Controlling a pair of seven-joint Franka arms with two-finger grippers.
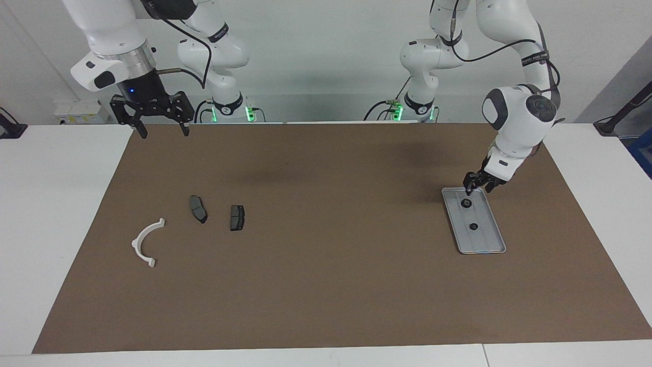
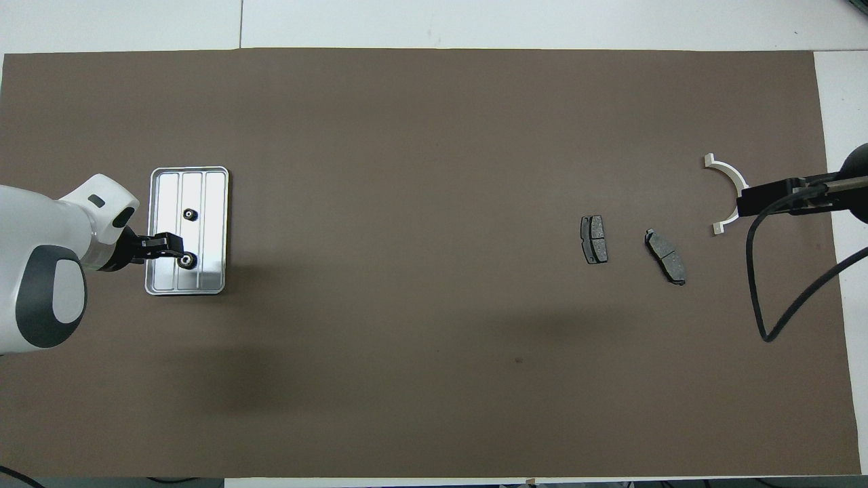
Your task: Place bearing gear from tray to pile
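Brown mat over white table. Two bearing gears on tray [image 1: 481,239], left arm's end: one nearer robots [image 1: 465,203], other [image 1: 473,227] mid-tray. Small, stiff, prob. metal, toothed rim; pinch across rim. Left gripper [image 1: 473,187] just above nearer gear, jaw state can't tell. Right gripper [image 1: 159,125] waits, fingers apart, over mat edge. Pile: white bracket [image 1: 145,242], brake pads [image 1: 198,208] [image 1: 237,217].

One tray [image 2: 160,230] lies at the left of the overhead frame, and two bearing gears sit in it: one gear [image 2: 190,215] higher in the frame, the other gear [image 2: 186,260] lower. Toward the right of that frame are two dark brake pads, one pad [image 2: 594,239] and a second pad [image 2: 665,256], plus one white semicircular bracket [image 2: 727,190] at the right edge. One brown mat [image 2: 407,271] covers one desk [image 2: 475,20]. Two robot arms show, each with one gripper: two grippers in all.
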